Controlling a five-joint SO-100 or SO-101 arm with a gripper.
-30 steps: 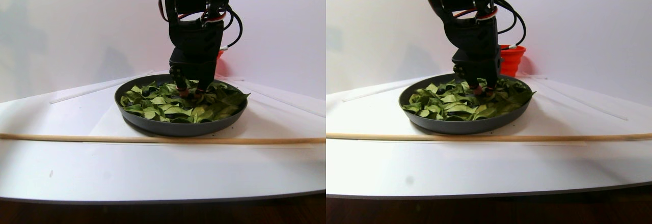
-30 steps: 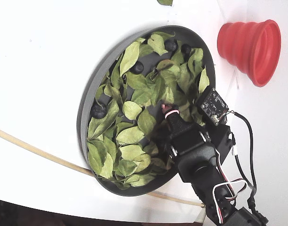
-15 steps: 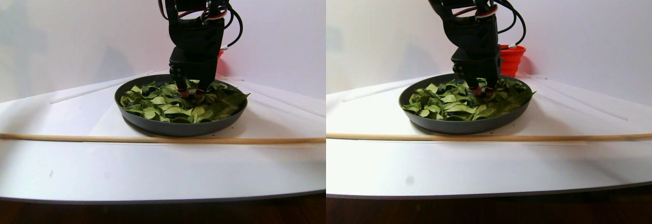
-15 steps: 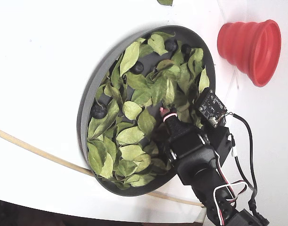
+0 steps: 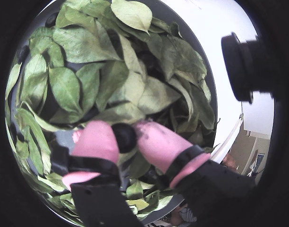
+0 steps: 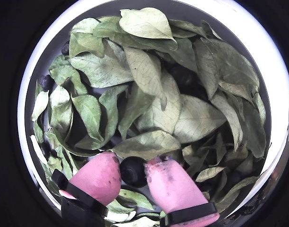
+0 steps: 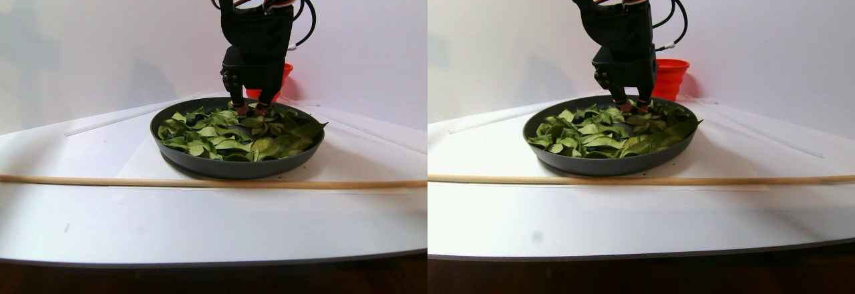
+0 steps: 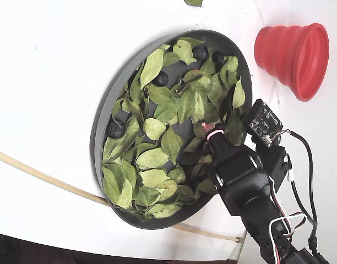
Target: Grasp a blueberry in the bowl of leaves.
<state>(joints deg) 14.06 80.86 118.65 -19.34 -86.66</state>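
Note:
The dark grey bowl [image 8: 101, 118] is full of green leaves [image 8: 152, 158]. My gripper [image 5: 124, 134], with pink fingertips [image 5: 97, 141], reaches down into the leaves near the bowl's rim. It is shut on a dark blueberry [image 5: 125, 137], which sits pinched between the two tips. In the other wrist view the same blueberry [image 6: 133, 171] shows between the fingers [image 6: 169, 187] over leaves [image 6: 144, 71]. The fixed view shows the gripper [image 8: 210, 132] at the bowl's right side. The stereo pair shows the gripper [image 7: 248, 109] at the far side of the bowl [image 7: 234, 168].
Several loose blueberries [image 8: 114, 130] lie among the leaves, some near the bowl's top edge [image 8: 200, 53]. A red ribbed cup [image 8: 292, 52] stands outside the bowl. A thin wooden stick [image 7: 200, 182] lies across the white table in front of the bowl.

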